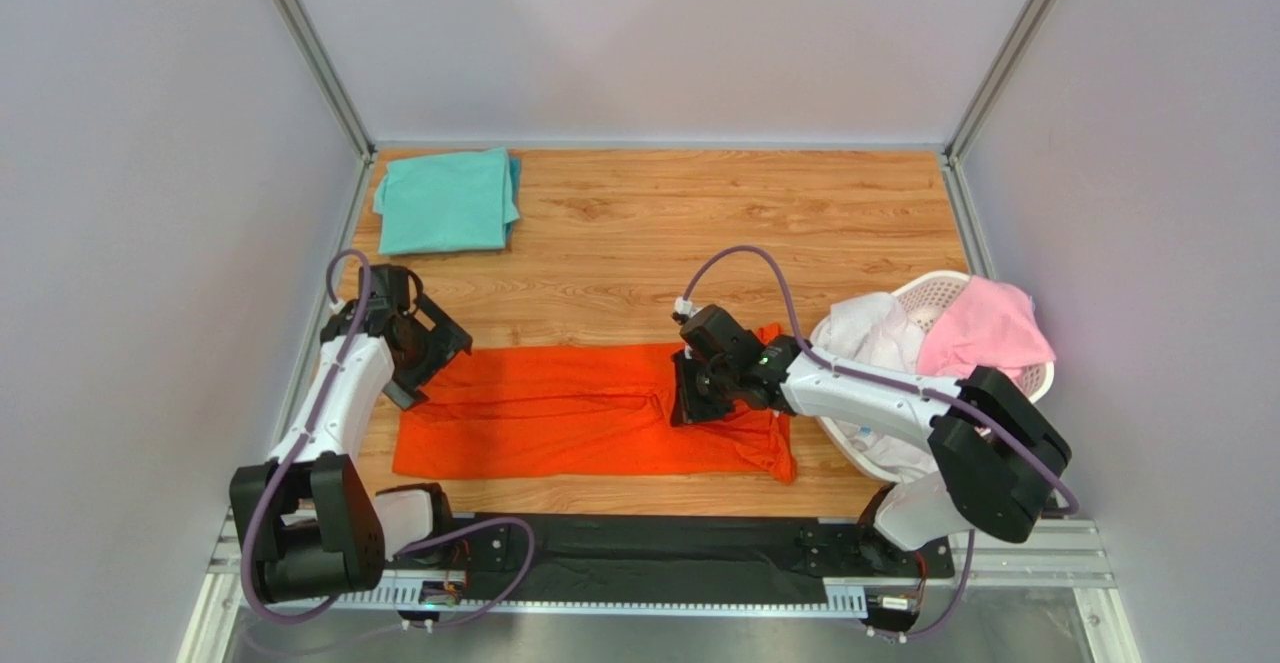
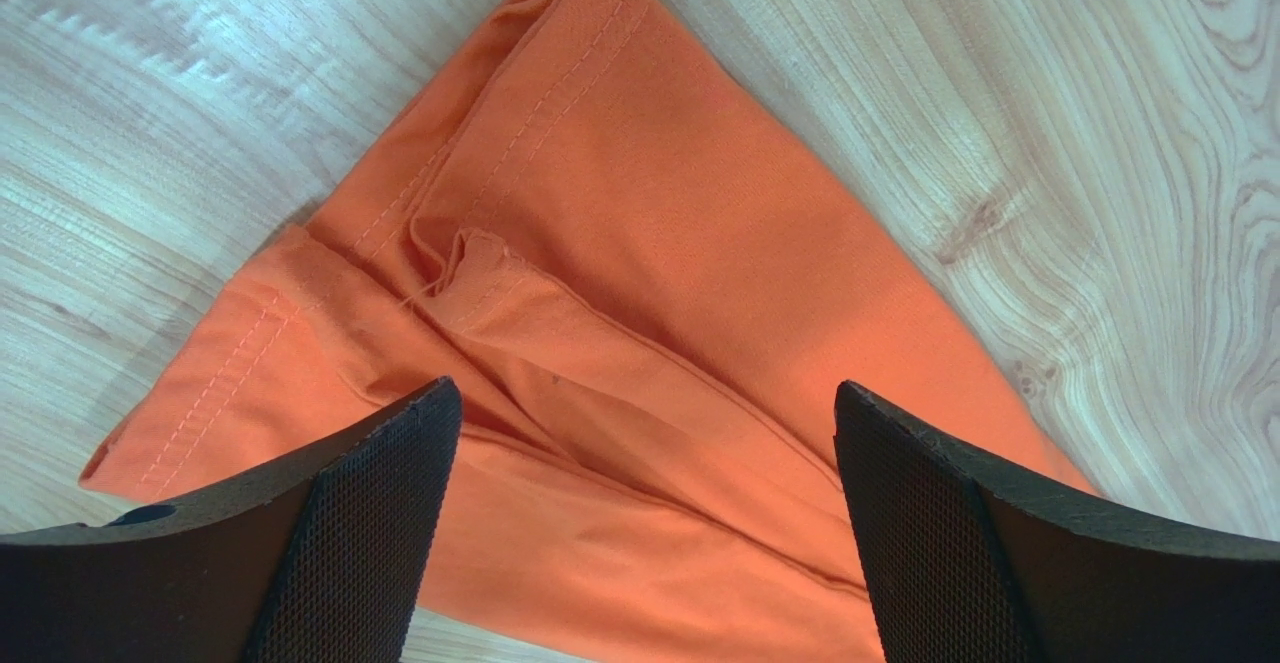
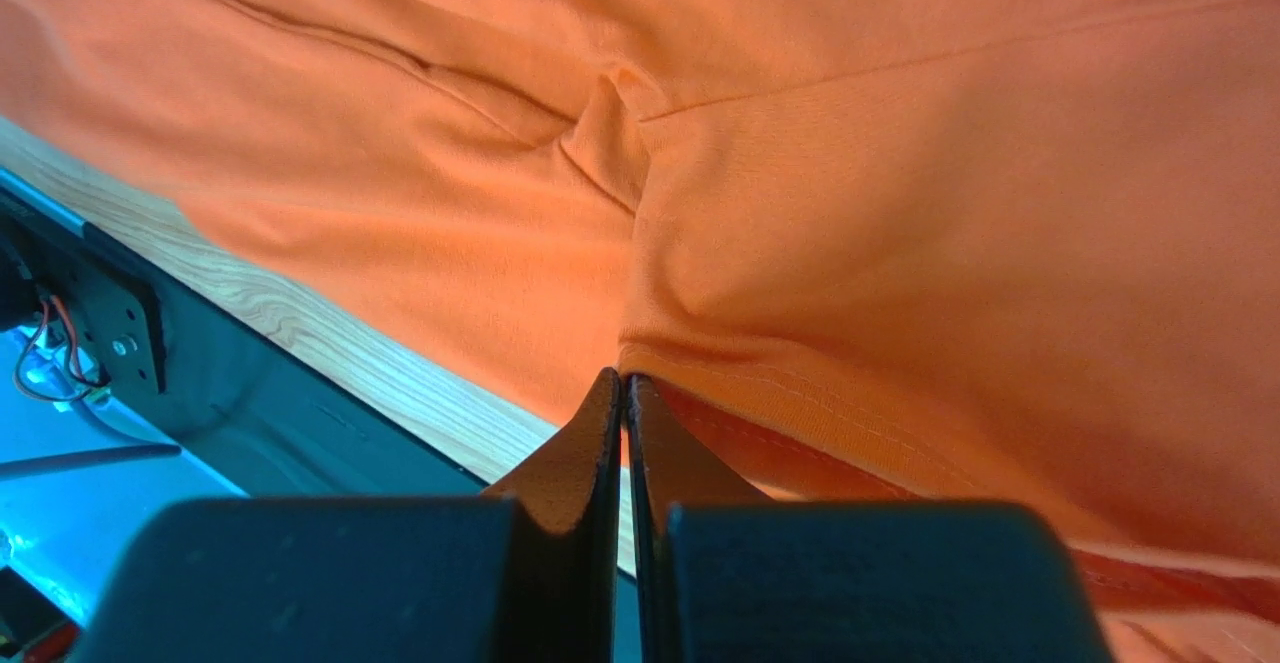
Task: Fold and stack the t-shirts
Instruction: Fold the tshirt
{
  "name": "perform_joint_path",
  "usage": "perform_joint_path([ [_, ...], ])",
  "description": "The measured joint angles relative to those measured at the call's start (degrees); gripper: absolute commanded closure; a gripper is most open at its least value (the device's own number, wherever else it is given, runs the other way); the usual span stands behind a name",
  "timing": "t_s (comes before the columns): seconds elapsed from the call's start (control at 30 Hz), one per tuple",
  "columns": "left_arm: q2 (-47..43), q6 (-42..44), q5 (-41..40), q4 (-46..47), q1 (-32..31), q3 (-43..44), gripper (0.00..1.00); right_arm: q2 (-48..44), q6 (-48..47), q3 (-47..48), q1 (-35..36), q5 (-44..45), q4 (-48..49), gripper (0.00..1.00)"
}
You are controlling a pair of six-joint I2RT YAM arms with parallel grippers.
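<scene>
A bright orange-red t-shirt lies as a long flat band along the near part of the wooden table. My left gripper is open just above its left end, with the cloth showing between the fingers. My right gripper is shut on a hemmed edge of the orange-red shirt toward its right end, pinching it at the fingertips. A teal-green t-shirt lies folded at the back left. A pale pink t-shirt and a white t-shirt lie crumpled in the basket.
A white perforated basket stands at the table's right edge, close to my right arm. The black mounting rail runs along the near table edge, and it also shows in the right wrist view. Grey walls enclose three sides.
</scene>
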Motion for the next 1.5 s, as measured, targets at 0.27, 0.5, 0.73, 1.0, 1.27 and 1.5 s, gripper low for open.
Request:
perform_joint_path([
  [0.27,-0.9,-0.2,-0.2,-0.6,0.0,0.0,0.00,-0.1,7.4,-3.0,9.3,6.6,2.7,0.57],
  [0.5,-1.2,-0.2,-1.0,-1.6,0.0,0.1,0.00,-1.8,8.6,-0.3,14.9,14.1,-2.5,0.00],
  [0.73,-2.7,-0.4,-0.3,-1.9,0.0,0.1,0.00,-7.8,6.0,4.7,14.9,18.3,-7.9,0.00],
  [1.0,-3.1,-0.7,0.7,-1.9,-3.7,0.7,0.00,-5.6,4.6,5.6,5.3,17.9,-8.5,0.00],
  [1.27,1.1,-0.4,0.8,-1.0,-7.5,1.3,0.00,2.2,5.3,4.5,-5.3,11.3,-7.1,0.00],
  [1.5,5.6,0.6,1.8,1.9,-13.2,-2.0,0.00,11.0,5.2,7.9,-11.5,5.8,-5.7,0.00],
])
